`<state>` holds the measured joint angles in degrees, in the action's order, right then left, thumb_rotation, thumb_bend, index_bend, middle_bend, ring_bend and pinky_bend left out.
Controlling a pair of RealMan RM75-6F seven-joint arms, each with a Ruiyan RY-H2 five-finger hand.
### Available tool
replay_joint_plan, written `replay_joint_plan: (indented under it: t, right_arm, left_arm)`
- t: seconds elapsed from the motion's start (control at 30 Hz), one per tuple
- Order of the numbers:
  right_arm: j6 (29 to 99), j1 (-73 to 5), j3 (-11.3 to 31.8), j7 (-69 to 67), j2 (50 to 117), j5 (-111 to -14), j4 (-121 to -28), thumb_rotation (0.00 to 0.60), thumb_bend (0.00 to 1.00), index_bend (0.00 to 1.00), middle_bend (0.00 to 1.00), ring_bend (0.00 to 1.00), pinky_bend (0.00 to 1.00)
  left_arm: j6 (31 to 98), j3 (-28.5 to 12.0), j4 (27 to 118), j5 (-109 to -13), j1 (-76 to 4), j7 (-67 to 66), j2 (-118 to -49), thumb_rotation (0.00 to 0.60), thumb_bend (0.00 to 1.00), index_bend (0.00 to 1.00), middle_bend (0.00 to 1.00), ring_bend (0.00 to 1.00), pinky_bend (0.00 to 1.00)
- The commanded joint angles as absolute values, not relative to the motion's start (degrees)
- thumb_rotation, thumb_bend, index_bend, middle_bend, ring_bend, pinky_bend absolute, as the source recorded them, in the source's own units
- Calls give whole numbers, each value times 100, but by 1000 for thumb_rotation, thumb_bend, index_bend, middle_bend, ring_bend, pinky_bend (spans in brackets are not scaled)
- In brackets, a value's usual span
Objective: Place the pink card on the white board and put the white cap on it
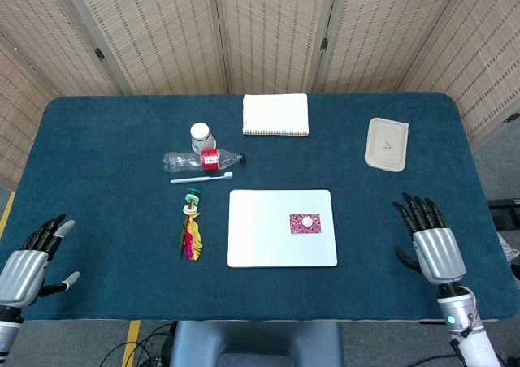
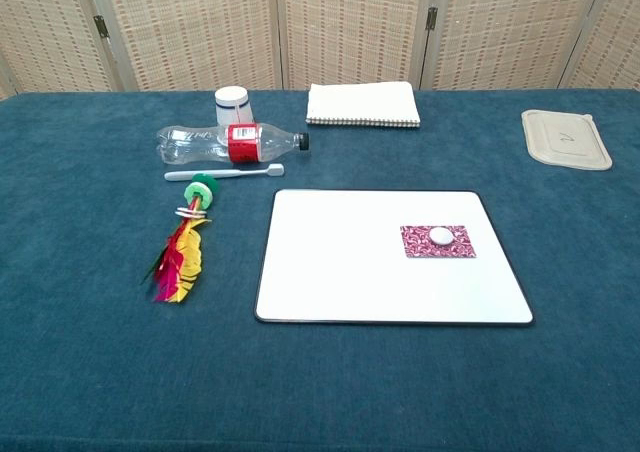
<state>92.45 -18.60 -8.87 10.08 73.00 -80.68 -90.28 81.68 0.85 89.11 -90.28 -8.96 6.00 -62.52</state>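
Observation:
The pink card (image 1: pixel 305 223) (image 2: pixel 438 241) lies flat on the right part of the white board (image 1: pixel 260 237) (image 2: pixel 340 262). A small white cap (image 1: pixel 307 221) (image 2: pixel 441 236) sits on the card's middle. My right hand (image 1: pixel 429 239) hovers near the table's front right edge, fingers spread, holding nothing, well right of the board. At the front left corner my left hand (image 1: pixel 32 261) is also spread and empty. Neither hand shows in the chest view.
A clear bottle with a red label (image 1: pixel 203 161) (image 2: pixel 228 143), a white cup (image 1: pixel 201 134), a toothbrush (image 1: pixel 201 179) and a feathered shuttlecock (image 1: pixel 192 227) (image 2: pixel 182 244) lie left of the board. A white notebook (image 1: pixel 275 114) and a beige plastic lid (image 1: pixel 387 144) (image 2: pixel 565 138) sit behind.

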Motion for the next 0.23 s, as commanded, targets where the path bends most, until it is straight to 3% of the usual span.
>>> replay_joint_plan:
  t: [0.03,0.23]
  right_arm:
    - [9462,-1617,-943,946,7137,-8434,-9132,600,187,91,6,0,0]
    - [9228,-1542,-897,642,6978,-8652,-9216,600,187,91,6,0,0]
  left_arm:
    - [8205,101,8980,-9050,-867,513,-6280,600,255,88,31,18,182]
    - [8293,79,9022,-9043,-824,355,-6280,600,255,88,31,18,182]
